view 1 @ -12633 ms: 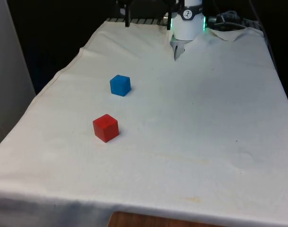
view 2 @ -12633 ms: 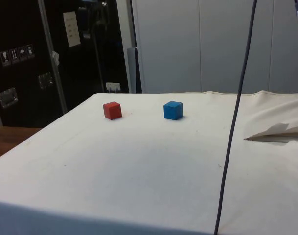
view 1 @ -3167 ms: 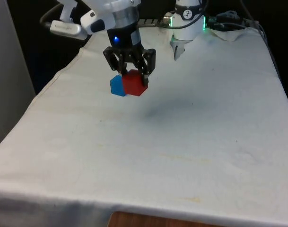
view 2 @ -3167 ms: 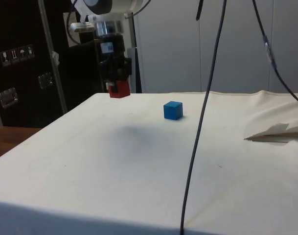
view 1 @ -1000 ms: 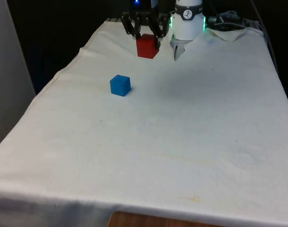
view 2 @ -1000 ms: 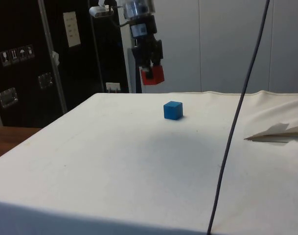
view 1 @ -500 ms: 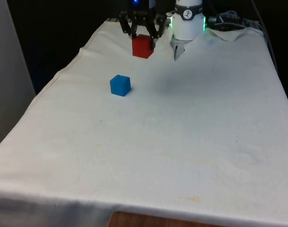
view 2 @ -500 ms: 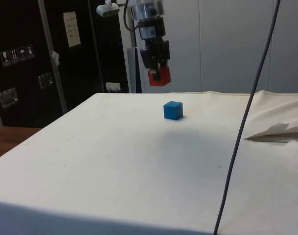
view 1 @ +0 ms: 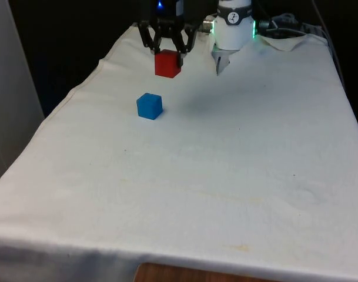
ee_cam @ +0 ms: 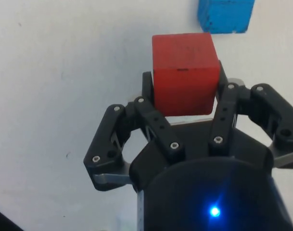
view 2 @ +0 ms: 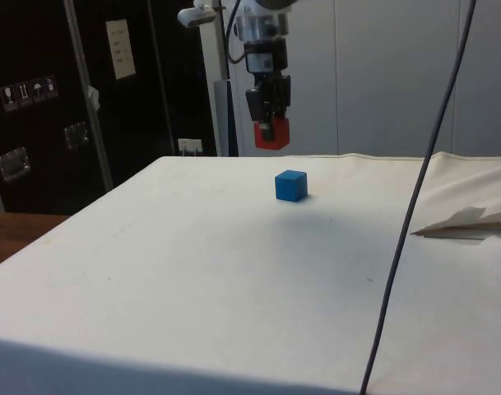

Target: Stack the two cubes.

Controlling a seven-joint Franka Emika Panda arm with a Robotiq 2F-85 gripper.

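Observation:
My black gripper (view 1: 167, 51) is shut on the red cube (view 1: 167, 63) and holds it in the air above the cloth. In the side view the red cube (view 2: 271, 132) hangs a little above and just to the side of the blue cube (view 2: 290, 185), which rests on the table. The front view puts the blue cube (view 1: 149, 106) nearer the camera and slightly to the left of the held cube. From the wrist, the red cube (ee_cam: 185, 72) sits between the fingers (ee_cam: 147, 86), with the blue cube (ee_cam: 225, 15) beyond it on the cloth.
The white cloth (view 1: 237, 176) covers the table. The robot's base (view 1: 233, 23) stands at the far end. A fold of cloth (view 2: 468, 220) lifts near the side view's right, and a dark cable (view 2: 406, 214) hangs across that view.
Over the last second the gripper carried the red cube towards the front view's left and a little lower, closer to the blue cube. The grip stayed shut.

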